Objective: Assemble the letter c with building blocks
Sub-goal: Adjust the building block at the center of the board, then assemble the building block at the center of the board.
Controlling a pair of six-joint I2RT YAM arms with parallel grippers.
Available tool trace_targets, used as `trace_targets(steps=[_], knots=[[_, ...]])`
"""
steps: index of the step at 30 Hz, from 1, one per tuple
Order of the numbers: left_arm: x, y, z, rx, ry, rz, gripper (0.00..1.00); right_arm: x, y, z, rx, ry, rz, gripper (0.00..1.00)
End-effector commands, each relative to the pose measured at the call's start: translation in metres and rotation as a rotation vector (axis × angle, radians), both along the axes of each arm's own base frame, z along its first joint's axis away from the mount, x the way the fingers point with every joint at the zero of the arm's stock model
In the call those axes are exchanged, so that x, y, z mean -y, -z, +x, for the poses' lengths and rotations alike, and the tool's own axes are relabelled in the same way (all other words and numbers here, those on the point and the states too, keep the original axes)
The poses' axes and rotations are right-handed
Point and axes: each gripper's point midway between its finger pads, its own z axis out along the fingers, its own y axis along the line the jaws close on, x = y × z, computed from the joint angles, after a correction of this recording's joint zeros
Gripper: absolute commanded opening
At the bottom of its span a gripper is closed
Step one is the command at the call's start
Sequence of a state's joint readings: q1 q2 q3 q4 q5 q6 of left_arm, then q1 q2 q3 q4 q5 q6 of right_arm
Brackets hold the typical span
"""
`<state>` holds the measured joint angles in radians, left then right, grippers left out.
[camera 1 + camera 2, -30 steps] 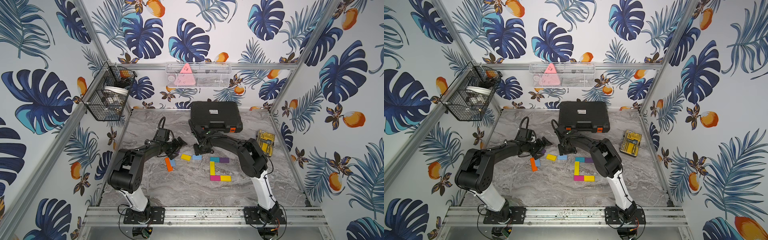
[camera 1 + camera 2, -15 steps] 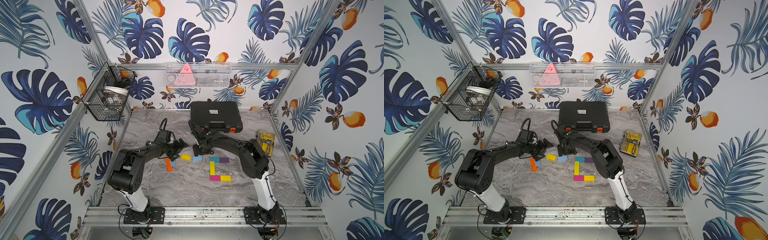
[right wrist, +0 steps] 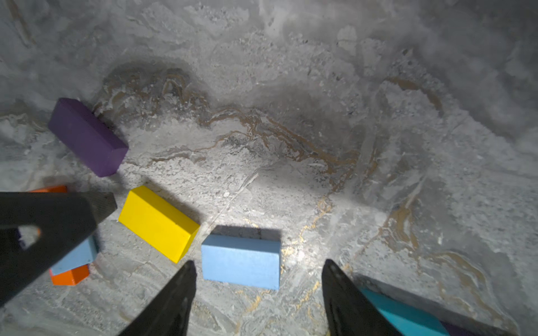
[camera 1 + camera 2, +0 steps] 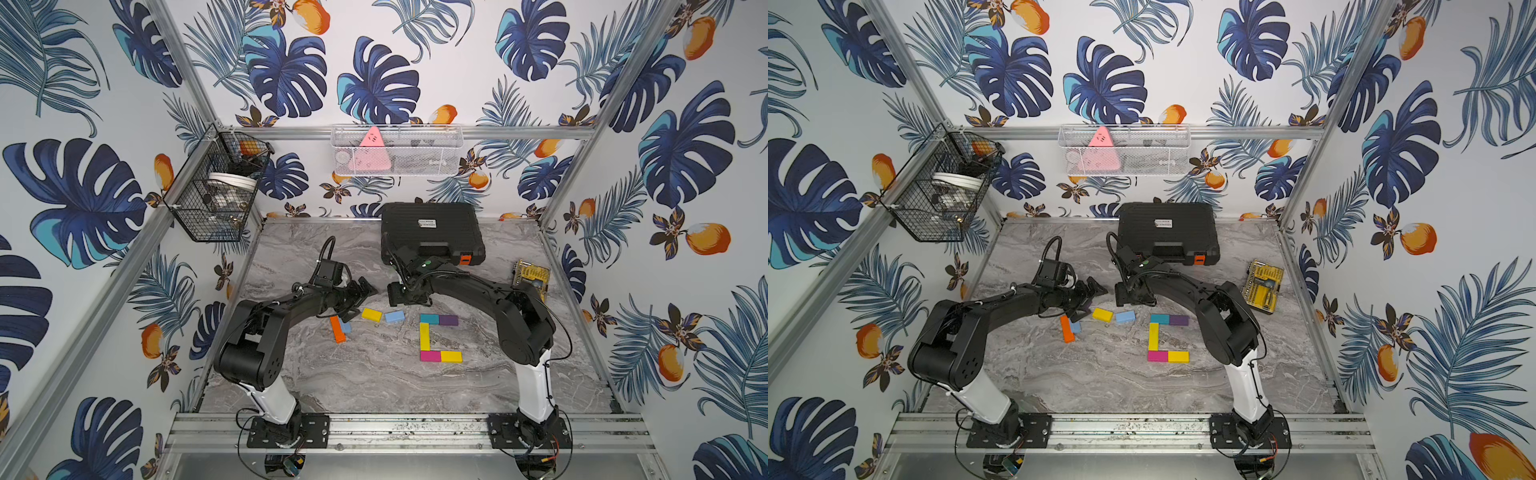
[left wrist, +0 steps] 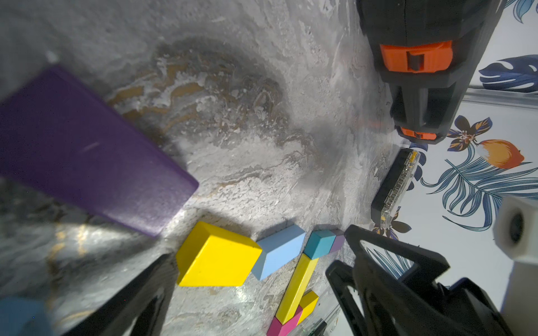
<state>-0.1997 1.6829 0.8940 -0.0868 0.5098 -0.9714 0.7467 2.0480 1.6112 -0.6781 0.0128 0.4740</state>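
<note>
Mesh tray (image 4: 453, 141) held pink triangle (image 4: 371, 151). Long yellow block (image 4: 424, 336) ran top-to-bottom. My left gripper (image 5: 259, 243) and right gripper (image 3: 257, 266): jaws spread, empty.

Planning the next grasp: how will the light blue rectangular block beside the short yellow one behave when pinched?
The light blue rectangular block looks rigid with flat faces, so it probably won't roll. Small and lying flat, it likely slides if nudged, perhaps against the short yellow block.

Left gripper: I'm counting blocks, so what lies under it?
A purple block lies flat on the table beneath the open left gripper. In both top views the gripper covers most of it.
</note>
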Motion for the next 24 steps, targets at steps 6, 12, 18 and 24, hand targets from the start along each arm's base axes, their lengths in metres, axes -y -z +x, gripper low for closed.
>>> trace_targets(steps=[6, 12, 18, 24], knots=[[0.003, -0.004, -0.003, 0.028, 0.016, 0.021, 0.99, 0.005, -0.019, -0.01, 0.006, 0.067, 0.079, 0.74], [0.003, -0.002, -0.002, 0.027, 0.01, 0.027, 0.99, 0.006, -0.014, -0.019, -0.023, 0.081, 0.106, 0.74], [0.002, 0.003, -0.003, 0.02, 0.015, 0.034, 0.99, 0.001, -0.003, -0.025, -0.065, 0.073, 0.129, 0.75], [0.005, 0.002, -0.006, 0.025, 0.028, 0.023, 0.99, -0.005, 0.008, -0.031, -0.107, 0.071, 0.157, 0.76]])
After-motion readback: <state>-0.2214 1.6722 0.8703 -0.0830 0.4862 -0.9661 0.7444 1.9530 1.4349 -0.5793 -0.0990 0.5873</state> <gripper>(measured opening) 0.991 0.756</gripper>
